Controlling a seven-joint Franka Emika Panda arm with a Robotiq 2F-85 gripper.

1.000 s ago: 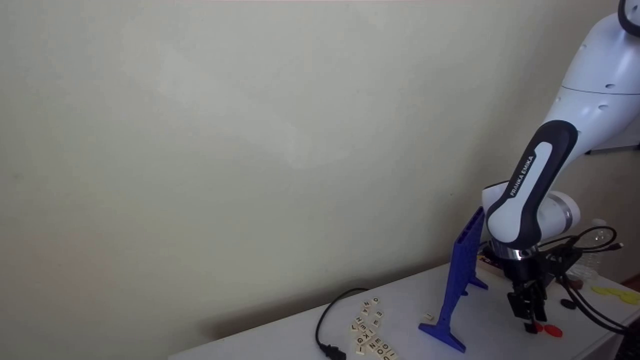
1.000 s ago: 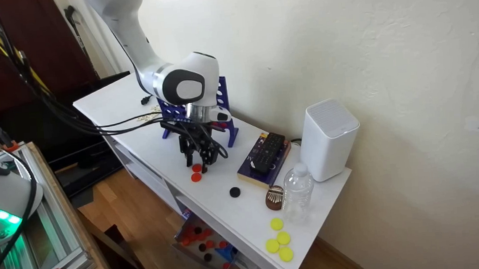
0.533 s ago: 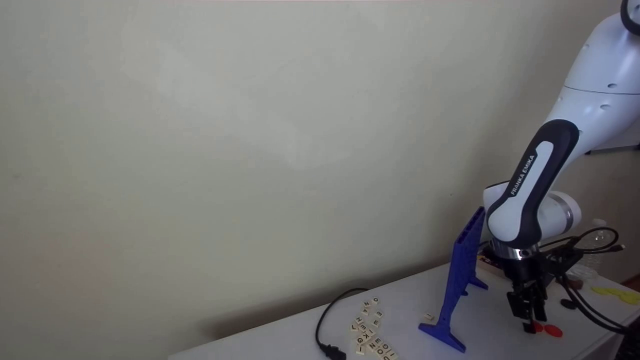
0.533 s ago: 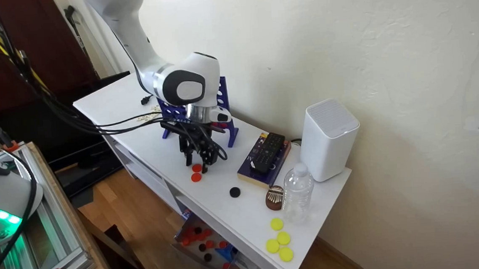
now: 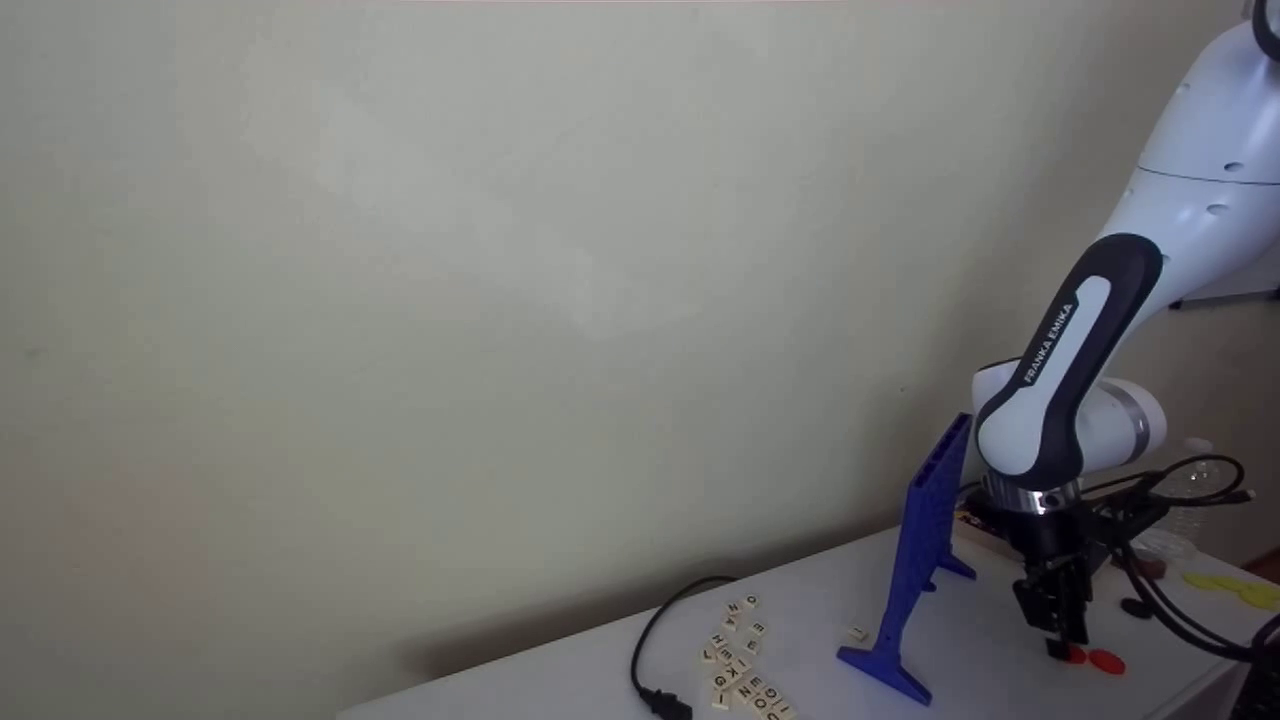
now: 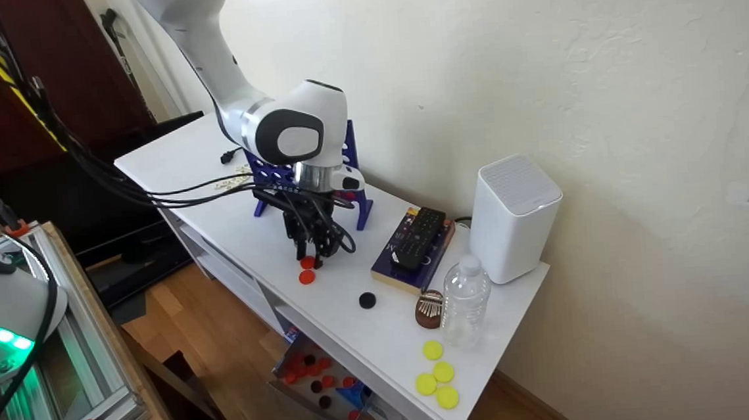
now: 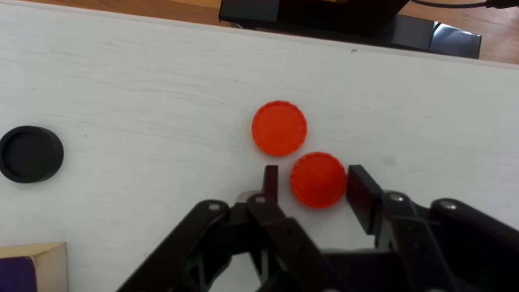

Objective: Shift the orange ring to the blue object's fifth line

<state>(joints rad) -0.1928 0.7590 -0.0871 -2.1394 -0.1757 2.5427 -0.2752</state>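
Note:
Two orange-red discs lie flat on the white table. One orange disc [image 7: 318, 179] is between my gripper's fingers in the wrist view; the second orange disc [image 7: 279, 127] lies just beyond it, towards the table edge. My gripper [image 7: 312, 172] is partly open and low over the table. The left finger [image 7: 271, 180] stands apart from the disc; the right finger [image 7: 362, 198] appears at its edge, contact unclear. Both discs also show in an exterior view [image 6: 307, 277]. The blue object [image 5: 915, 560] stands upright behind the gripper; the arm partly covers it in an exterior view [image 6: 273, 172].
A black disc [image 6: 367, 300], a book [image 6: 392, 278] with a remote [image 6: 419, 236], a thumb piano [image 6: 429, 311], a clear bottle [image 6: 465, 302], a white box [image 6: 523, 219] and yellow discs [image 6: 444, 371] are on the table. Letter tiles [image 5: 735, 672] lie beyond the blue object.
My gripper's fingers have come closer together around the nearer orange disc. The arm has shifted very slightly. The discs and the blue object have not visibly moved.

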